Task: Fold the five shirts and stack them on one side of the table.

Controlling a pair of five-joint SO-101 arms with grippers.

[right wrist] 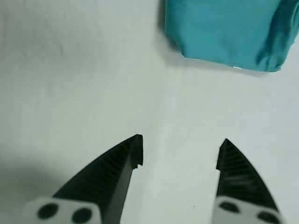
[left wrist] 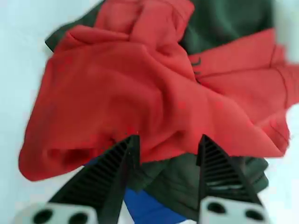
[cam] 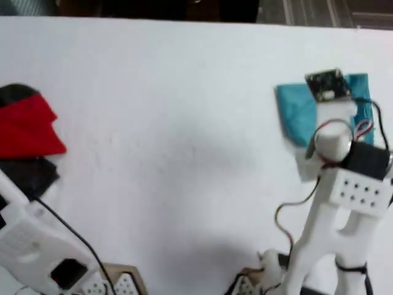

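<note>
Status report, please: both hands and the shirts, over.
Left hand open, above red shirt on crumpled pile. Right hand open above table, teal shirt folded just beyond it. Nothing blocks either hand.

Left gripper (left wrist: 169, 140) over a heap of crumpled shirts on the white table (left wrist: 18, 70).

The gripper's two black ribbed fingers (left wrist: 107, 172) stand spread apart with nothing between them, their tips pointing at the near hem of a rumpled bright red cloth shirt (left wrist: 140, 84); whether they touch the cloth cannot be told. The red shirt lies loose and creased on top of the heap, bunched into folds, with one part spreading out to the side. Under it lies a dark, greenish-black cloth shirt (left wrist: 224, 18), showing both beyond the red one and below its near hem. A patch of bright blue cloth (left wrist: 149, 207) peeks from under the dark shirt, between the two fingers. Bare white table surrounds the heap.
</note>
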